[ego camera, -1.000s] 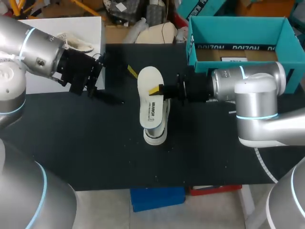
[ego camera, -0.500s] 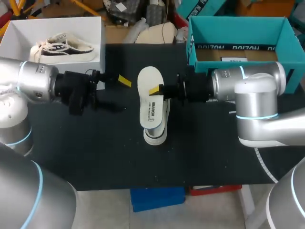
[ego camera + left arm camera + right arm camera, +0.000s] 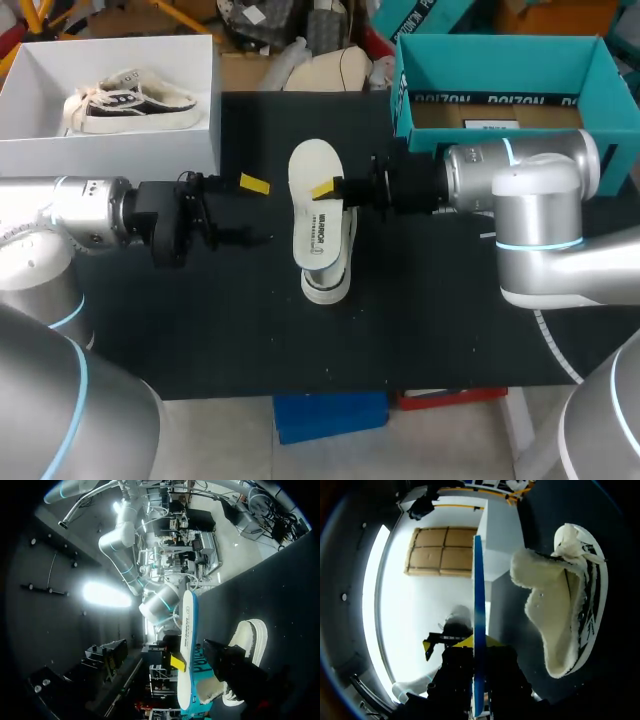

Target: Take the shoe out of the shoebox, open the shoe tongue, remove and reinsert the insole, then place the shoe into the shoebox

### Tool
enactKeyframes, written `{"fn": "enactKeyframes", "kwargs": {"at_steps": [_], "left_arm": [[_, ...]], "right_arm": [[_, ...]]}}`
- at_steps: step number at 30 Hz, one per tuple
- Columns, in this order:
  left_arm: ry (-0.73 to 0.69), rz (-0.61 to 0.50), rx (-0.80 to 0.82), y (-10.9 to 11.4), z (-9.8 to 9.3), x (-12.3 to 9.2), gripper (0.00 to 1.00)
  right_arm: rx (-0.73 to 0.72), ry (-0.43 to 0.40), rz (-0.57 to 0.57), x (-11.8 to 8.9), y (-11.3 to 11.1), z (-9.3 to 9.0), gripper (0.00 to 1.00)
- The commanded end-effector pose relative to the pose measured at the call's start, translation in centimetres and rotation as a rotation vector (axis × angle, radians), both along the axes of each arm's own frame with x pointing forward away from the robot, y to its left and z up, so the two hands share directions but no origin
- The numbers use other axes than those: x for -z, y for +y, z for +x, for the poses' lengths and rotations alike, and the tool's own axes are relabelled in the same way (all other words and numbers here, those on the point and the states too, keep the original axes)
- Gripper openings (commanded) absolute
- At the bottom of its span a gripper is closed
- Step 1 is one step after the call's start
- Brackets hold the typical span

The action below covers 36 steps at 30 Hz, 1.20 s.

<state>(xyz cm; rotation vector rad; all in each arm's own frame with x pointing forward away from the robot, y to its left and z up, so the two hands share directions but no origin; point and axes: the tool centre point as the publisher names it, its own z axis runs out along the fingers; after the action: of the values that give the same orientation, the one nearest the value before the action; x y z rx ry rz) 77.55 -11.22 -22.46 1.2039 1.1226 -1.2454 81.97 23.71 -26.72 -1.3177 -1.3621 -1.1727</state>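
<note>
The black worktop (image 3: 200, 320) carries two boxes along its far edge. The teal cardboard shoebox (image 3: 500, 55) stands at the far right; its near wall is partly covered by the silver right arm (image 3: 520, 180), and only a strip of its brown floor shows. The white open box (image 3: 110, 155) stands at the far left and holds a black-and-white laced sneaker (image 3: 130, 100). The silver left arm (image 3: 80, 215) lies low across the worktop from the left.

The white low shoe with fleecy lining (image 3: 330, 278) (image 3: 565, 595) (image 3: 250, 635) rests on the worktop at the middle, outside both boxes. In the head view most of it is hidden beneath the insole; only one end shows.

The white foam insole with a blue underside (image 3: 318, 200) (image 3: 187, 645) (image 3: 478, 605) is above the shoe, clear of the opening. The right tool (image 3: 328, 190) (image 3: 476, 647) is clamped on its edge; the lower finger is hidden in the head view.

The left tool (image 3: 254, 211) is near the insole without touching it, fingers spread, holding nothing. In its wrist view both dark fingers are visible.
</note>
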Motion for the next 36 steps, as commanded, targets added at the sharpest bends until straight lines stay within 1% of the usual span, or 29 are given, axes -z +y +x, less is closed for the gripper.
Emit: {"fn": "enactKeyframes", "kwargs": {"at_steps": [1, 2, 5, 8, 12, 13, 14, 15, 16, 18, 19, 21, 26, 28, 32, 36], "left_arm": [[-0.037, -0.026, -0.025, -0.7, 0.1, 0.4, 1.0], [-0.073, -0.005, -0.035, -0.8, 0.1, 0.7, 1.0], [-0.148, -0.009, -0.072, -1.1, 0.4, 1.2, 1.0], [-0.18, -0.018, -0.102, -1.5, 0.7, 1.7, 1.0], [-0.176, -0.04, -0.129, -2.3, 1.4, 2.3, 1.0], [-0.169, -0.044, -0.129, -2.5, 1.5, 2.5, 0.98], [-0.171, -0.037, -0.131, -2.8, 1.6, 2.7, 0.93], [-0.173, -0.033, -0.13, -3.2, 1.7, 2.9, 0.92], [-0.17, -0.035, -0.126, -3.5, 1.9, 3.2, 0.87], [-0.166, -0.027, -0.126, -4.0, 2.2, 3.5, 0.74], [-0.161, -0.03, -0.119, -4.5, 2.4, 3.6, 0.51], [-0.168, -0.022, -0.112, -5.2, 2.6, 3.6, 0.42], [-0.167, -0.029, -0.105, -6.4, 3.2, 3.7, 0.4], [-0.167, -0.032, -0.099, -6.8, 3.3, 3.7, 0.33], [-0.169, -0.038, -0.092, -7.1, 3.3, 3.6, 0.26], [-0.166, -0.041, -0.098, -7.2, 3.5, 3.8, 0.26]], "right_arm": [[0.002, 0.0, -0.003, 0.0, 0.1, 0.0, 0.0], [0.002, 0.0, -0.003, 0.0, 0.1, 0.0, 0.0], [0.002, 0.0, -0.003, 0.0, 0.1, 0.0, 0.0], [0.002, 0.0, -0.003, 0.0, 0.1, 0.0, 0.0], [0.002, 0.0, -0.003, 0.0, 0.1, 0.0, 0.0], [0.002, 0.0, -0.003, 0.0, 0.1, 0.0, 0.0], [0.002, 0.0, -0.003, 0.0, 0.1, 0.0, 0.0], [0.002, 0.0, -0.003, 0.0, 0.1, 0.0, 0.0], [0.002, 0.0, -0.003, 0.0, 0.1, 0.0, 0.0], [0.002, 0.0, -0.003, 0.0, 0.1, 0.0, 0.0], [0.002, 0.0, -0.003, 0.0, 0.1, 0.0, 0.0], [0.002, 0.0, -0.003, 0.0, 0.1, 0.0, 0.0], [0.002, 0.0, -0.003, 0.0, 0.1, 0.0, 0.0], [0.002, 0.0, -0.003, 0.0, 0.1, 0.0, 0.0], [0.002, 0.0, -0.003, 0.0, 0.1, 0.0, 0.0], [0.002, 0.0, -0.003, 0.0, 0.1, 0.0, 0.0]]}}
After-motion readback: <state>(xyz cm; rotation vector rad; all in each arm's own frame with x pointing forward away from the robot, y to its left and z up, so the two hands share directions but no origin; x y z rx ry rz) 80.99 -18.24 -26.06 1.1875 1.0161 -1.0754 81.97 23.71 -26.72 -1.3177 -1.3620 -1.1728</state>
